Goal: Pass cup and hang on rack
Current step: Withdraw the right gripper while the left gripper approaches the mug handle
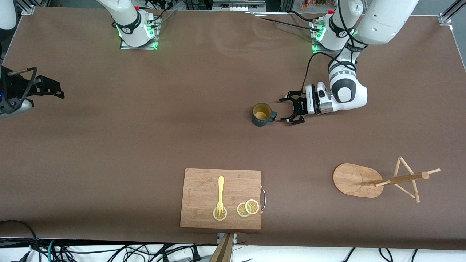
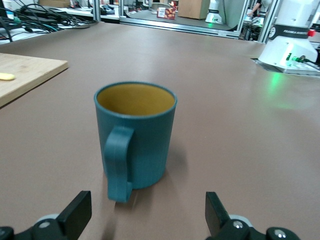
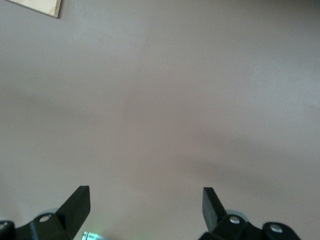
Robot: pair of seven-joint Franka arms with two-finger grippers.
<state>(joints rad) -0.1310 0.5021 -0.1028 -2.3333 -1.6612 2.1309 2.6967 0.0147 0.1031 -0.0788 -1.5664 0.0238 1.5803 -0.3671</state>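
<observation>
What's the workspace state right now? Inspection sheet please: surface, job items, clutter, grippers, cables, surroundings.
Surface: brown table, nothing spilled seen.
Job's things: cup upright on the table, handle toward the left gripper; rack standing upright toward the left arm's end, nearer the front camera than the cup.
Clutter: cutting board at the near edge, carrying a yellow fork and three lemon slices.
Grippers: left gripper low beside the cup's handle, jaws open, not touching; right gripper waits at the right arm's end, jaws open, holding nothing.
Cables: black cable runs from the left arm's base to its wrist; loose cables below the near edge.
Surroundings: aluminium frame at the table corners.
</observation>
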